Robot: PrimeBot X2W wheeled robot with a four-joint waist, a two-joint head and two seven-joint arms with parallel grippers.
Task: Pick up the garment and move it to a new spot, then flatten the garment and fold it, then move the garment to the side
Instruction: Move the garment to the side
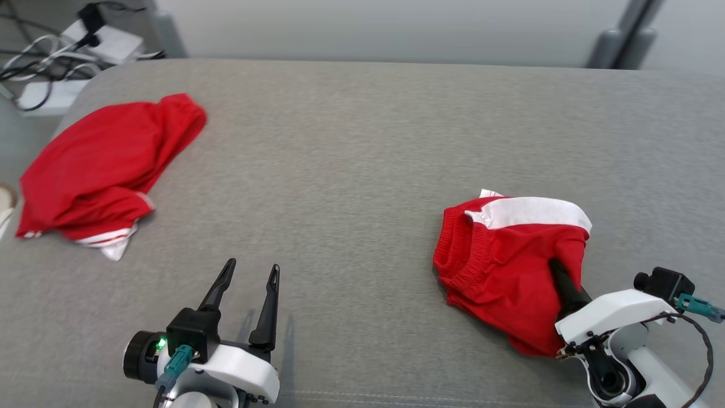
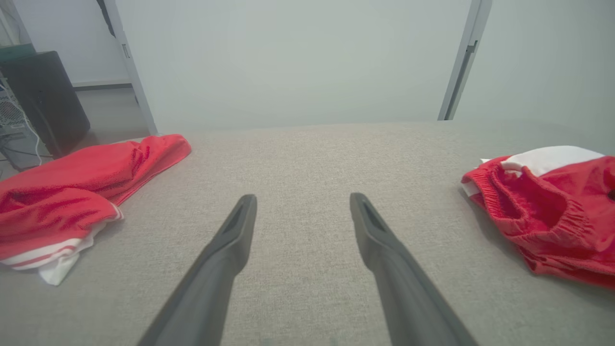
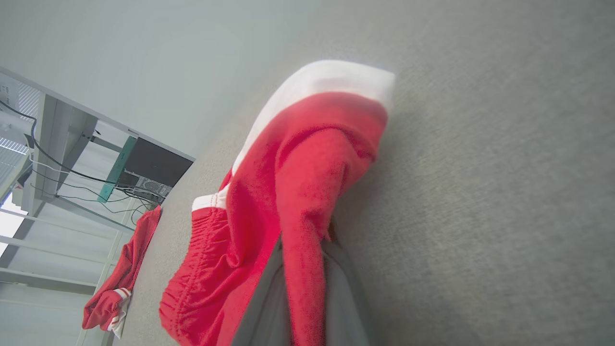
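A wide worktop (image 1: 362, 141) covered in grey woven fabric, with a rounded far-left corner and a stitched seam along its near edge, carries two pieces of clothing set well apart. Near its left edge lies a crumpled red cloth garment (image 1: 102, 170) with a white-striped hem. It is spread loosely, its gathered end pointing toward the far side and its striped hem toward the near side. On the right half, closer to the near edge, rests a bunched pair of red cloth shorts (image 1: 498, 255) with a ribbed elastic waistband facing left and a broad white band across the far side. The cloth is heaped in folds rather than flat. Between the two, the grey fabric is smooth.
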